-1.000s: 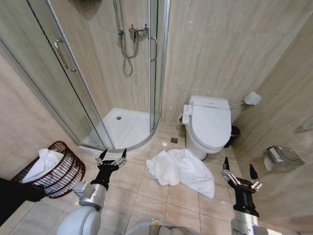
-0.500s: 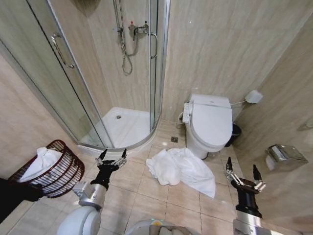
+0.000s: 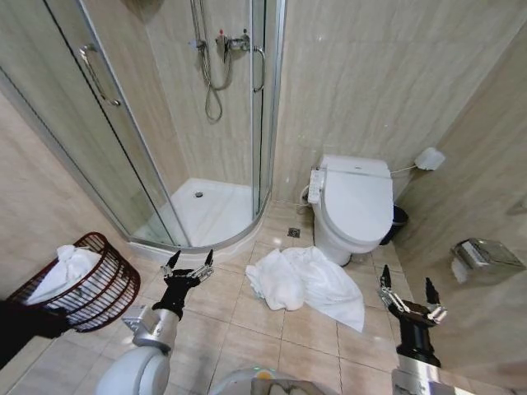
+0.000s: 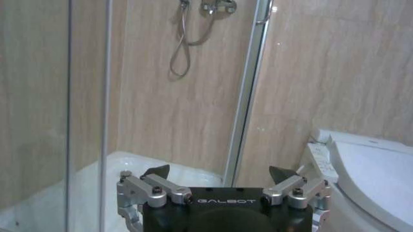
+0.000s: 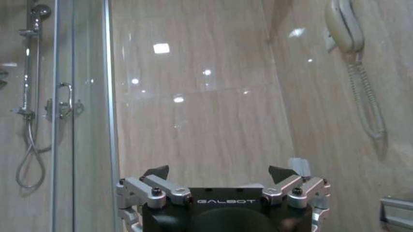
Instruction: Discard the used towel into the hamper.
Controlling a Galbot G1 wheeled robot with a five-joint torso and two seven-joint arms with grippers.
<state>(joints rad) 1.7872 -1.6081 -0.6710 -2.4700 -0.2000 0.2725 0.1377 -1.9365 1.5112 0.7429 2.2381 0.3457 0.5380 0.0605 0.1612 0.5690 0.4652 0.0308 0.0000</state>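
A crumpled white towel (image 3: pixel 305 280) lies on the tiled floor in front of the toilet. At the left edge stands the hamper (image 3: pixel 90 284), a dark red-brown openwork basket with white cloth inside. My left gripper (image 3: pixel 188 264) is held up open and empty between the hamper and the towel, above the floor. My right gripper (image 3: pixel 409 290) is raised open and empty to the right of the towel. In the wrist views, both the left gripper (image 4: pixel 219 172) and the right gripper (image 5: pixel 219 172) show spread fingers with nothing between them.
A white toilet (image 3: pixel 356 206) stands against the back wall, a small black bin (image 3: pixel 397 222) beside it. The glass shower enclosure (image 3: pixel 206 206) with its raised tray fills the back left. A paper holder (image 3: pixel 482 257) hangs on the right wall. Open floor tiles surround the towel.
The whole head view has shifted slightly upward and outward as the camera moved. Both grippers remain open, and the towel lies where it was.
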